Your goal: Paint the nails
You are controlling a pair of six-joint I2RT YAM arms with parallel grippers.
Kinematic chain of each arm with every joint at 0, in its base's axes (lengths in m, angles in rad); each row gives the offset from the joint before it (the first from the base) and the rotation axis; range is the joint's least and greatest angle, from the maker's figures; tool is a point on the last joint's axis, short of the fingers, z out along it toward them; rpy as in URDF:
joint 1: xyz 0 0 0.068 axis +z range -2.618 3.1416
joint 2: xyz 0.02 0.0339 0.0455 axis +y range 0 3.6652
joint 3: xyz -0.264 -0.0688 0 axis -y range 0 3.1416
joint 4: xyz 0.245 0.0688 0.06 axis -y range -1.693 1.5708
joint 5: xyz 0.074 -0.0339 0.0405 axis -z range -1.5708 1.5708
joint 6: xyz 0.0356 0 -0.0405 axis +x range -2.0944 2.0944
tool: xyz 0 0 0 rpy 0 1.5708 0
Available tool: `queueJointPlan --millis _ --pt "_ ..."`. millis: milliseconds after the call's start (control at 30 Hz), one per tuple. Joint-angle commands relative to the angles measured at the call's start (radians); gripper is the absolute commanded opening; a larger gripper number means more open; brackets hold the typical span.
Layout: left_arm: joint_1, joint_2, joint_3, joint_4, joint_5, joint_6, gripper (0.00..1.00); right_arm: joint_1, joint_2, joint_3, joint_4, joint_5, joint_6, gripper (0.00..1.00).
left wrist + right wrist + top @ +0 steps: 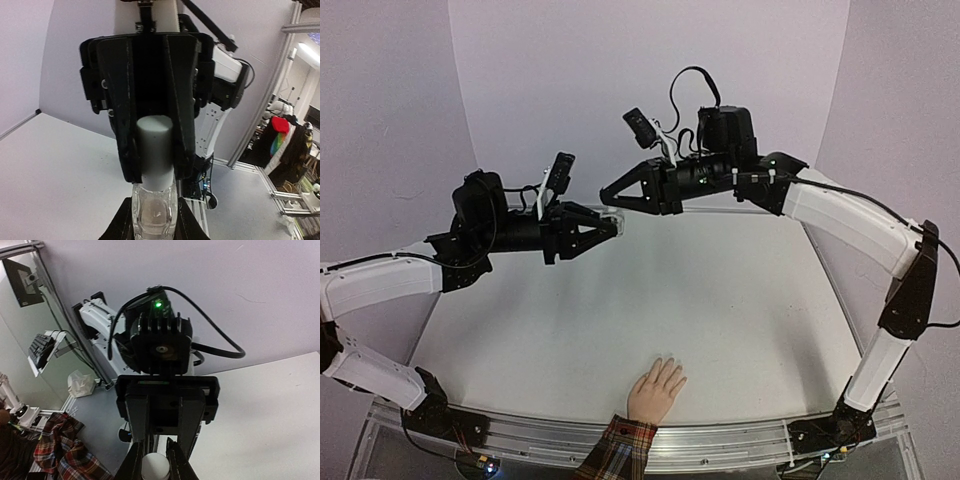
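Observation:
A peach-coloured hand [656, 389] with a red plaid cuff [618, 446] lies flat at the table's near edge; its nails [667, 362] are too small to make out. Both arms are raised above the far half of the table and meet tip to tip. My left gripper [607, 228] [154, 226] is shut on a small clear bottle [153, 214]. My right gripper [610, 199] [154, 463] faces it and is shut on the bottle's white cap [155, 145], which also shows in the right wrist view [154, 468]. The cap sits on the bottle.
The white table [720, 300] is walled by pale panels at the back and sides. A metal rail [720, 438] runs along the near edge, with the arm bases on it. Red plaid cloth [65, 455] shows beyond the table in the right wrist view.

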Motion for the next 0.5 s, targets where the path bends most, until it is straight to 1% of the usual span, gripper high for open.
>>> queueJointPlan --millis 0,67,100,133,200,233,267,300,367,400,467 --pt "0.004 -0.034 0.063 0.003 -0.409 0.065 0.00 0.041 0.004 -0.046 0.001 0.222 0.044 0.00" --pt "0.003 -0.023 0.075 -0.018 -0.564 0.106 0.00 0.066 0.025 -0.054 0.002 0.383 0.067 0.00" --pt "0.001 -0.009 0.085 -0.031 -0.658 0.136 0.00 0.084 0.037 -0.056 0.001 0.506 0.083 0.00" --pt "-0.001 0.011 0.096 -0.037 -0.735 0.162 0.00 0.110 0.050 -0.054 0.000 0.660 0.106 0.00" --pt "-0.006 0.058 0.119 -0.037 -0.879 0.200 0.00 0.165 0.092 -0.037 -0.011 1.024 0.188 0.00" --pt "-0.009 0.080 0.126 -0.030 -0.924 0.214 0.00 0.190 0.118 -0.013 -0.047 1.207 0.241 0.00" --pt "-0.011 0.101 0.130 -0.017 -0.971 0.221 0.00 0.215 0.147 0.020 -0.081 1.343 0.296 0.00" --pt "-0.014 0.120 0.129 0.007 -1.013 0.222 0.00 0.241 0.182 0.061 -0.113 1.441 0.341 0.00" --pt "-0.021 0.144 0.123 0.043 -1.046 0.218 0.00 0.287 0.237 0.146 -0.159 1.584 0.372 0.00" --pt "-0.025 0.152 0.121 0.051 -1.053 0.212 0.00 0.305 0.262 0.187 -0.174 1.628 0.366 0.00" --pt "-0.031 0.163 0.119 0.058 -1.045 0.200 0.00 0.326 0.306 0.279 -0.211 1.645 0.349 0.00"
